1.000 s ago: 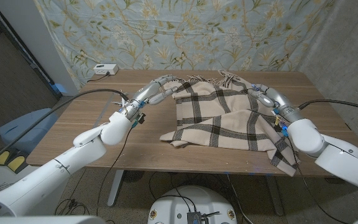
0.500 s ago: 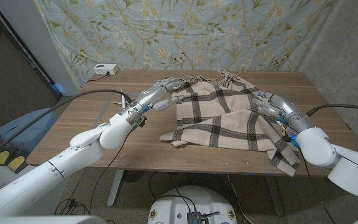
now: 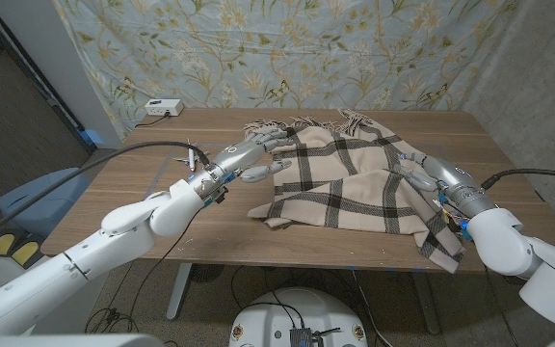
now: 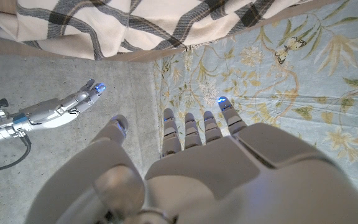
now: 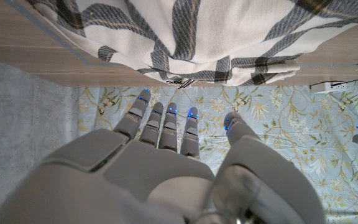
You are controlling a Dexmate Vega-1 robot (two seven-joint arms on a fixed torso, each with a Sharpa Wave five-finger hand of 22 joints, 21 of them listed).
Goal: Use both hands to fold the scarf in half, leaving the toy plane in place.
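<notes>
The beige scarf (image 3: 350, 173) with dark checks lies folded over on the wooden table (image 3: 143, 207), its fringed edge at the far side and one corner drooping over the front edge at the right. My left hand (image 3: 255, 154) hovers by the scarf's left edge, fingers spread and holding nothing. My right hand (image 3: 430, 173) is at the scarf's right edge, also spread and empty. The small white toy plane (image 3: 192, 154) sits on the table left of my left forearm. In the wrist views the left hand (image 4: 191, 140) and the right hand (image 5: 169, 140) show spread fingers with the scarf (image 4: 129, 25) (image 5: 216, 37) beyond.
A white box (image 3: 162, 107) stands at the table's far left corner. A floral curtain (image 3: 287, 48) hangs behind the table. Black cables run along both forearms. The table's left half is bare wood around the plane.
Both hands have drawn back from the scarf's far corners toward me. The fringed far-left corner now lies on the table.
</notes>
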